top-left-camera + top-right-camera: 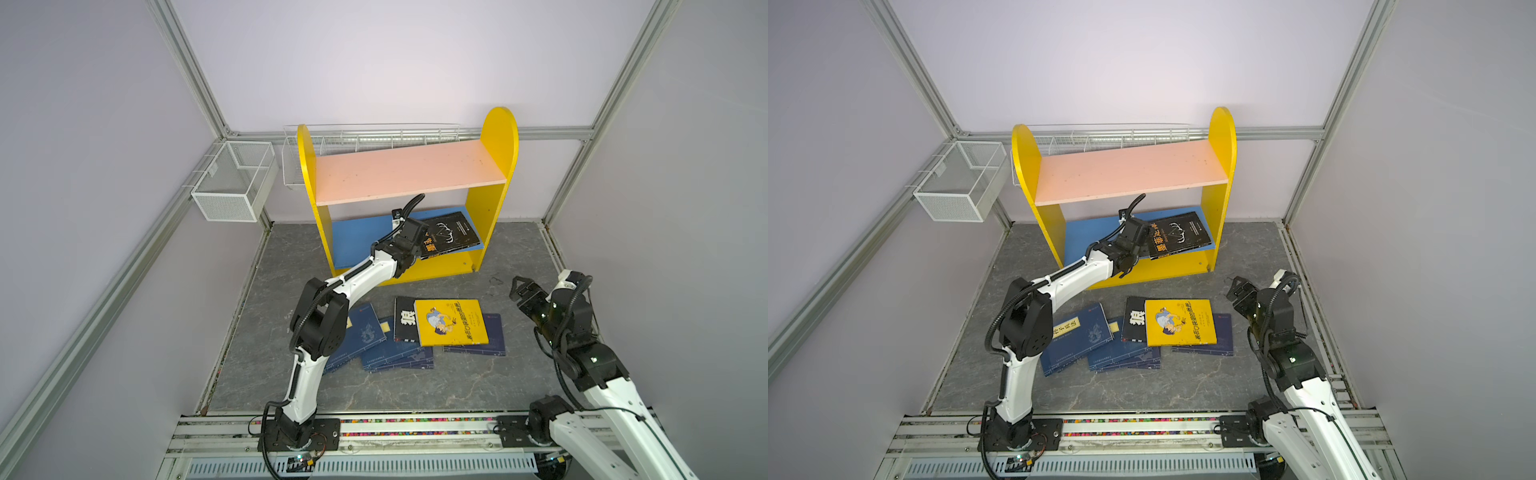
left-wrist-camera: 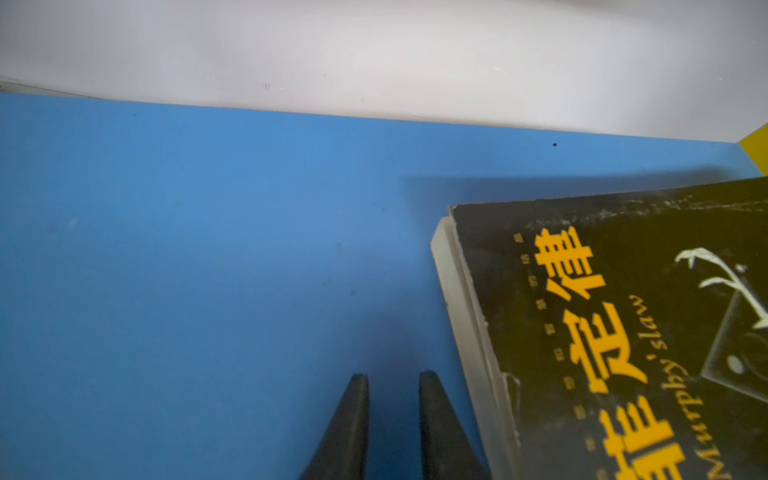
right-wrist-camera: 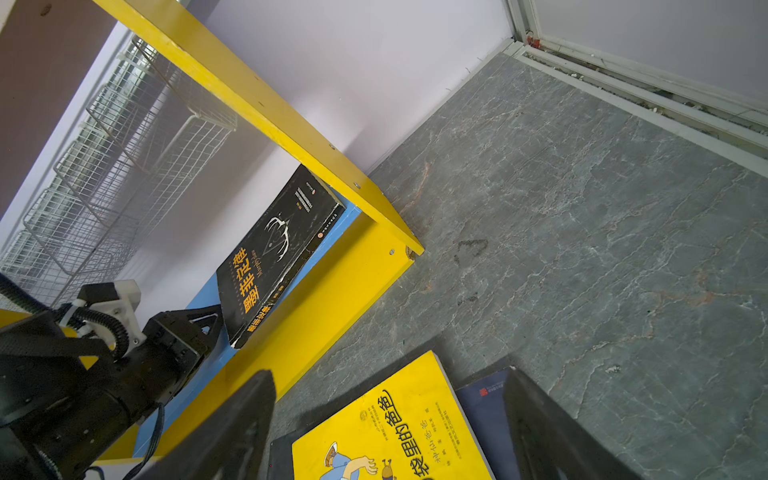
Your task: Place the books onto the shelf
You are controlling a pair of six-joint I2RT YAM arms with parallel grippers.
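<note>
Left arm seating the black book (image 1: 451, 235) on the shelf's (image 1: 498, 137) lower blue board (image 1: 357, 241).

Book is lying flat but skewed on the board, its front corner overhanging the edge. Left gripper (image 2: 392, 376) is sitting just beside its page edge, jaws drawn nearly together, gripping nothing. My read: it's squaring the book up, so it should be pushing low along the board with the finger flanks, sliding the book back without riding over the cover. Left arm is reaching forward, wrist tucked under the pink board (image 1: 407, 170), fingers pointing at the back wall. Right gripper (image 1: 514, 287) is hovering spread wide, empty, near the yellow book (image 1: 451, 322). The navy books (image 1: 395, 357) and the second black book (image 1: 405, 320) are lying on the floor.
</note>
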